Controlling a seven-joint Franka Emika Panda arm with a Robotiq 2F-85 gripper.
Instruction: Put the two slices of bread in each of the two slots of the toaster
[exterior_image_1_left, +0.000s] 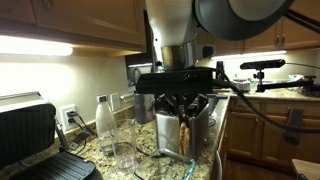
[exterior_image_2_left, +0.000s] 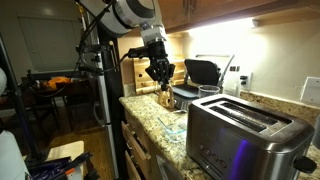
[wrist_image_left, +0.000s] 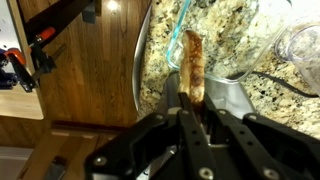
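Observation:
My gripper (wrist_image_left: 190, 97) is shut on one slice of bread (wrist_image_left: 193, 58), a tan-brown piece held on edge and sticking out past the fingertips. In both exterior views the gripper (exterior_image_1_left: 184, 112) (exterior_image_2_left: 161, 80) hangs above the granite counter with the slice (exterior_image_1_left: 185, 133) (exterior_image_2_left: 167, 98) below it. The steel toaster (exterior_image_2_left: 245, 135) stands in the foreground, close to the gripper along the counter. Its two slots (exterior_image_2_left: 250, 112) look empty. In an exterior view the toaster (exterior_image_1_left: 205, 135) shows behind the slice. I cannot make out the second slice.
A black grill press (exterior_image_1_left: 30, 140) (exterior_image_2_left: 203, 72) stands by the wall. A clear bottle (exterior_image_1_left: 104, 122) (wrist_image_left: 300, 40) and a glass (exterior_image_1_left: 125, 148) (wrist_image_left: 240, 40) stand near the gripper. The counter edge (wrist_image_left: 140, 60) drops to wooden cabinets.

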